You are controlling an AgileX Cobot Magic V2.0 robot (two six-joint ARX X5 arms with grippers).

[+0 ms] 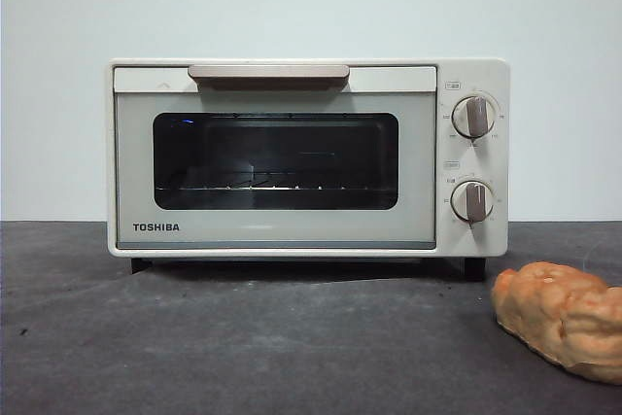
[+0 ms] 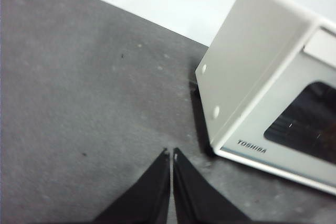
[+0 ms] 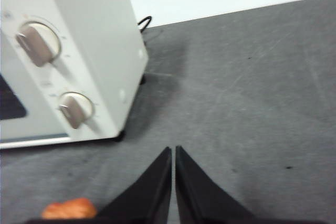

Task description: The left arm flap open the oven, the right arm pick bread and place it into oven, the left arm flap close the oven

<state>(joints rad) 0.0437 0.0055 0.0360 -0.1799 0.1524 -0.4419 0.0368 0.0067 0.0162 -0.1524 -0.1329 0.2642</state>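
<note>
Plainly nothing has been started: the TOSHIBA toaster oven stands on the dark counter with its glass door shut upright, and the tan bar handle runs level along the door's top edge, so its long axis lies across the oven's front. That handle is what the first move turns on. The left pincer, jaws pressed together with only a hairline between the tips, hovers over bare counter off the oven's TOSHIBA-logo corner, well apart from it and, by my reading, below handle height (the handle itself does not show in the left wrist view). It would have to rise and come in over the door's front to hook the bar and pull it down. The right pincer, likewise closed and empty, hangs off the knob side, near the golden bread loaf, which lies on the counter in front of the oven's knob-side corner.
</note>
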